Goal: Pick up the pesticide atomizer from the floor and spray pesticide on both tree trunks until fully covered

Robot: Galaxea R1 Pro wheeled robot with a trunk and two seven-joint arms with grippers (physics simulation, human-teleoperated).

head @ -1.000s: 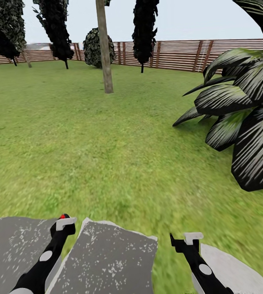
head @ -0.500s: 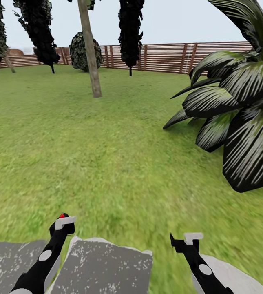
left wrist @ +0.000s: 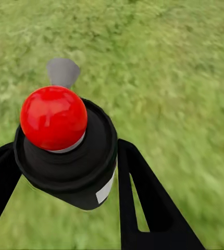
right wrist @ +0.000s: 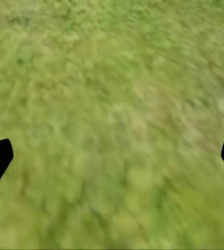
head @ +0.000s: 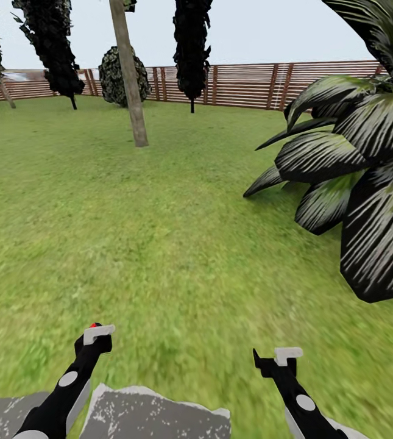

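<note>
**A:** Left wrist view first: the left gripper (left wrist: 65,172) is clamped around the pesticide atomizer (left wrist: 65,151), black fingers on either side of the can, red button up and the grey nozzle poking forward over the grass (left wrist: 174,67). Guessing it's carried upright like that so it's ready to aim once a trunk is in range.

**B:** And the right gripper (right wrist: 112,156)? Looks spread wide to me, nothing between the fingertips, just lawn.

**A:** Yep, empty and wide apart. From the head view the nearest tree trunk (head: 130,79) is well ahead and a bit left, with open lawn in between.

**B:** Only thing to watch is that big striped-leaf plant (head: 354,164) crowding the right side. The fence (head: 245,85) is far back, so there's plenty of room.
</note>
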